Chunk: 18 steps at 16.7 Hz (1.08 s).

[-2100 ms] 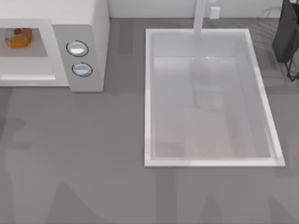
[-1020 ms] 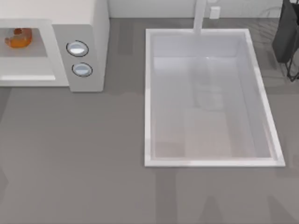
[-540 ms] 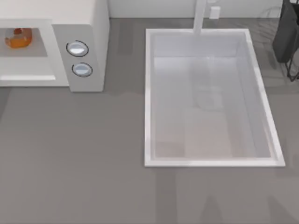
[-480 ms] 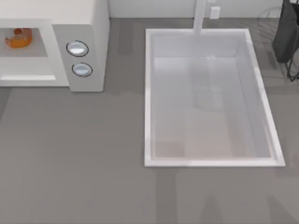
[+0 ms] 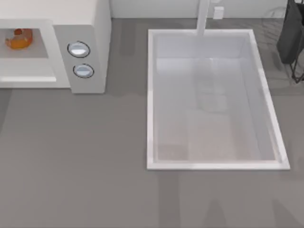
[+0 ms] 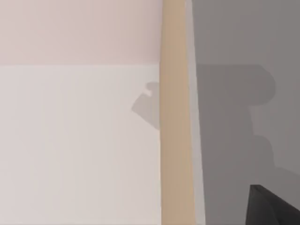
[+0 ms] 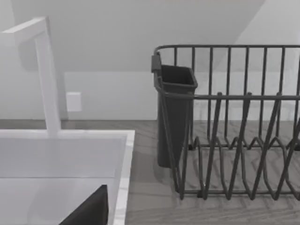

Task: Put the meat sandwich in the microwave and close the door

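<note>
The meat sandwich (image 5: 19, 39) lay inside the microwave (image 5: 90, 19), on the cavity floor toward the back, at the top view's upper left. That placement suggested the loading step was done and only the closing remained, since the cavity stood exposed from above. The door could not be picked out with certainty; the left wrist view showed a pale flat panel (image 6: 79, 140) with a tan edge strip (image 6: 174, 112), possibly part of it. Whether either end effector was released or clenched could not be told. The 2 knobs (image 5: 79, 49) faced forward beside the cavity. The grey counter (image 5: 85, 161) carried a white sink (image 5: 150, 95) with a faucet (image 7: 47, 75), and a dark dish rack (image 7: 234, 140) stood against a plain wall.
</note>
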Tool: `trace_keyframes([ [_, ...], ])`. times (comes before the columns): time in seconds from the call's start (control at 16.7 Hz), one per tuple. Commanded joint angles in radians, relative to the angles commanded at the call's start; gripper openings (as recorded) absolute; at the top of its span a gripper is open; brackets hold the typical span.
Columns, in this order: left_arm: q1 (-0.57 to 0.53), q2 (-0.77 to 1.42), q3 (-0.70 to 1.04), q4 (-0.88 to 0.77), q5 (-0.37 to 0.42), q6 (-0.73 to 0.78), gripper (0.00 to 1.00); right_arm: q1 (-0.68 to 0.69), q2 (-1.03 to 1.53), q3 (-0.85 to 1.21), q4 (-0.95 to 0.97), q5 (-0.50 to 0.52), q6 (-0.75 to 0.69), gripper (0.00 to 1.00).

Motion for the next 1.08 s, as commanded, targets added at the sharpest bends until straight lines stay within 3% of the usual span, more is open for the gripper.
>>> trace_keyframes([
  [0.18,-0.023,-0.038,-0.040,0.022,-0.011,-0.025,0.00,0.000,0.000,0.000,0.000,0.000,0.000,1.00],
  [0.66,-0.174,-0.298,-0.357,0.167,-0.088,-0.189,0.00,0.000,0.000,0.000,0.000,0.000,0.000,1.00],
  [1.08,-0.192,-0.323,-0.384,0.178,-0.095,-0.212,0.00,0.000,0.000,0.000,0.000,0.000,0.000,1.00],
])
